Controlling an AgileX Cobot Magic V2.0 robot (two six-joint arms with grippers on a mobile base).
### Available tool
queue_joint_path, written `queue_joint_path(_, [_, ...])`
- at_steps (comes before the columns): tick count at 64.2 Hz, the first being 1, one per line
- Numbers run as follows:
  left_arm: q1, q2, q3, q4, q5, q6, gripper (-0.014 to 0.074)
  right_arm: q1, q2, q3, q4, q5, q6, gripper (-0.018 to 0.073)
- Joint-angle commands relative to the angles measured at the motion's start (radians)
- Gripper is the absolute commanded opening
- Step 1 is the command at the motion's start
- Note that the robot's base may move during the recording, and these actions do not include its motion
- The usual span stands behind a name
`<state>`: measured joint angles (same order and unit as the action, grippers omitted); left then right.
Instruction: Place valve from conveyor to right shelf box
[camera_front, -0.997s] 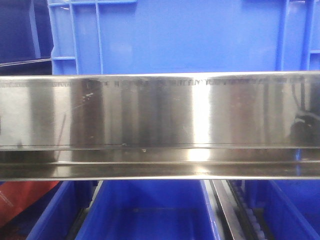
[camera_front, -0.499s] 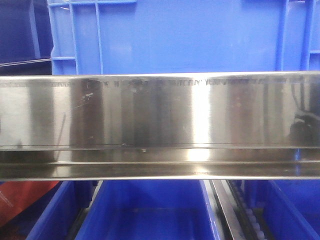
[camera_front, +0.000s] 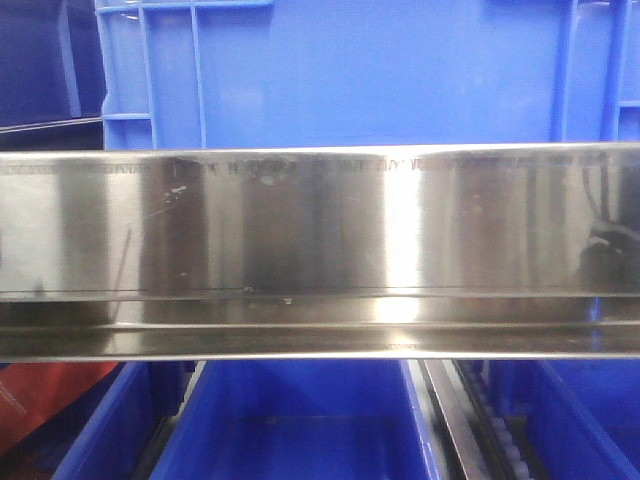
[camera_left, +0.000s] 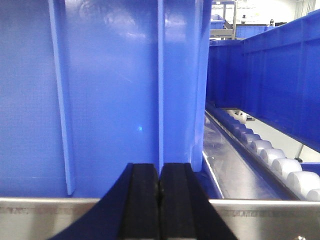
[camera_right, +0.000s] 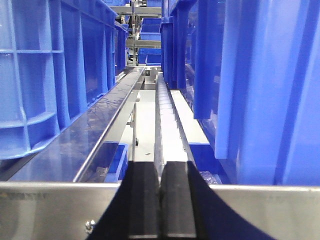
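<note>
Steel fills the front view: the shelf's (camera_front: 320, 225) broad mirror-like rail runs across the whole width, with a blue crate (camera_front: 380, 70) standing behind and above it and blue bins (camera_front: 290, 420) on the level below. A patch of red (camera_front: 40, 395) shows at the lower left, under the rail.

From the left wrist, the left hand (camera_left: 159, 192) has its two black pads pressed together with nothing between them, just above the rail edge and facing a ribbed blue crate wall (camera_left: 110, 90). White rollers (camera_left: 270, 155) run away to the right beside it.

From the right wrist, the right hand (camera_right: 161, 200) is likewise closed and empty, pointing down a roller lane (camera_right: 165, 110) between blue crates.

Neither the valve nor the conveyor appears in any view.
</note>
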<state>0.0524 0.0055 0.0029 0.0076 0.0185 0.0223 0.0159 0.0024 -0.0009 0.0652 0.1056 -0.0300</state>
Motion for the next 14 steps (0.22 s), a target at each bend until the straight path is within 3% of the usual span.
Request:
queue_joint_path(1, [0.001, -0.005, -0.003, -0.008, -0.018, -0.009, -0.0111, -0.005, -0.002, 0.001, -0.007, -0.024, -0.006, -0.0155])
queue_joint_path(14, [0.001, -0.005, -0.003, -0.008, -0.018, -0.009, -0.0111, -0.005, -0.002, 0.001, -0.007, -0.024, -0.006, -0.0155])
